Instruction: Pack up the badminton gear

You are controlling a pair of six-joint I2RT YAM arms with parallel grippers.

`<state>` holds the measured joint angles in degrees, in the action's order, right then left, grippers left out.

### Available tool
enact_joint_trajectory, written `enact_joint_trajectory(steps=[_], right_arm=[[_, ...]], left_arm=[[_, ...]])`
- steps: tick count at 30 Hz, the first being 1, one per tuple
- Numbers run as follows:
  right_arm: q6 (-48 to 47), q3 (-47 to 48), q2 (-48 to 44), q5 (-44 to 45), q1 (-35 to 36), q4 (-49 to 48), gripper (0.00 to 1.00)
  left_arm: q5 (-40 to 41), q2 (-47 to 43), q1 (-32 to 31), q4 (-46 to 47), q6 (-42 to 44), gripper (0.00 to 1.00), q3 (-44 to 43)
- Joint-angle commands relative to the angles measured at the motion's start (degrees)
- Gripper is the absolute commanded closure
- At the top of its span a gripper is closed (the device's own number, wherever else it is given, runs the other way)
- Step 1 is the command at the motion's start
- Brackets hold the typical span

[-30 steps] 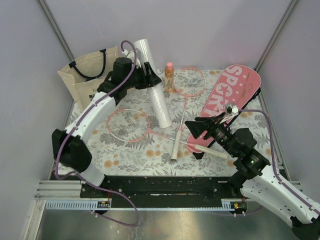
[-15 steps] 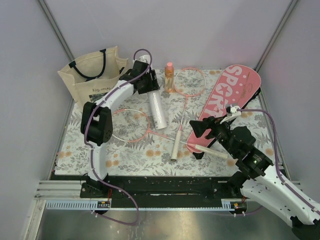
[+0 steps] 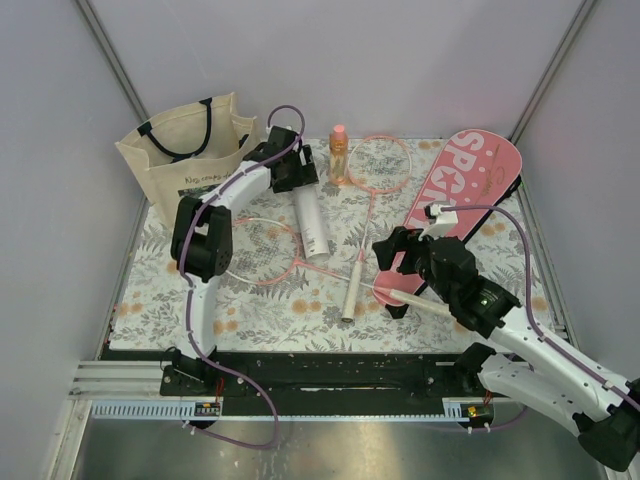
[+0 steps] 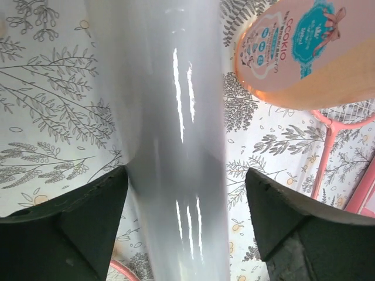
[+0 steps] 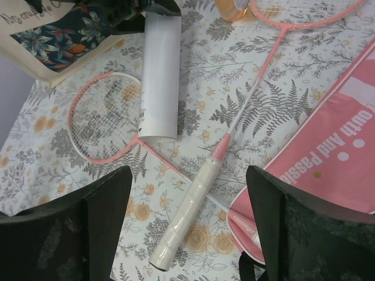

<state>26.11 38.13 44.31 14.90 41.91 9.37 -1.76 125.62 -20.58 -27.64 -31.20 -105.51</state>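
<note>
The long white tube [image 3: 312,220] lies on the floral cloth beside the orange bottle. My left gripper [image 3: 290,172] straddles its far end, open. In the left wrist view the tube [image 4: 170,117] fills the space between the jaws of this gripper [image 4: 186,181], with a gap on the right. One pink racket [image 3: 380,162] runs down to its white handle [image 5: 187,216]. My right gripper [image 5: 188,175] hovers open above that handle. The second racket's head [image 3: 262,250] lies left of the tube. The pink "SPORT" cover [image 3: 462,190] lies at the right.
The beige tote bag [image 3: 185,155] with black straps stands at the back left, its mouth near my left gripper. The orange bottle [image 3: 339,153] with a pink cap stands between the tube and the far racket head. Grey walls close in three sides.
My left arm has swung the tube down until it lies flat on the cloth, and its jaws have widened. The right gripper has shifted slightly over the racket handle.
</note>
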Motion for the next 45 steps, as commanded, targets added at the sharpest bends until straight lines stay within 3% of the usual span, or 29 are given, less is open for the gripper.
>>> enact_joint_trajectory(steps=[1, 3, 8, 14, 23, 28, 31, 39, 45], right_arm=[[2.36, 2.83, 1.21, 5.05, 0.28, 2.05, 0.13], [4.03, 2.92, 1.39, 5.84, 0.19, 3.72, 0.13], [8.25, 1.07, 0.95, 7.43, 0.19, 4.52, 0.13], [9.49, 1.60, 5.33, 6.64, 0.10, 2.24, 0.13], [15.37, 3.26, 21.93, -6.09, -4.37, -8.65, 0.24], [19.15, 1.95, 31.78, -9.71, -8.77, -17.35, 0.30], [20.47, 0.90, 36.00, -11.11, -11.05, -22.18, 0.32], [25.57, 1.15, 46.46, -17.62, -15.45, -32.82, 0.37], [26.36, 5.19, 53.76, -18.85, -15.63, -33.89, 0.38]], left_arm=[[-0.17, -4.94, 0.72, 1.63, 1.84, 0.11, -0.48], [-0.17, -7.57, 0.71, 0.49, 2.02, 0.01, -0.13], [-1.58, -15.13, 0.63, -0.92, 0.88, 0.01, 2.07], [-5.00, -24.79, 0.54, -8.91, 2.80, 0.01, 5.48], [-13.61, -47.38, 0.54, -11.21, 10.80, 0.01, 30.77], [-13.71, -59.06, 0.63, -10.86, 14.32, 0.01, 41.25], [-13.36, -64.17, 0.54, -5.96, 14.06, 0.01, 47.66], [-10.81, -67.79, 0.54, -4.71, 14.06, 0.01, 51.37], [-10.02, -68.23, 0.54, -4.71, 13.89, 0.01, 51.64]])
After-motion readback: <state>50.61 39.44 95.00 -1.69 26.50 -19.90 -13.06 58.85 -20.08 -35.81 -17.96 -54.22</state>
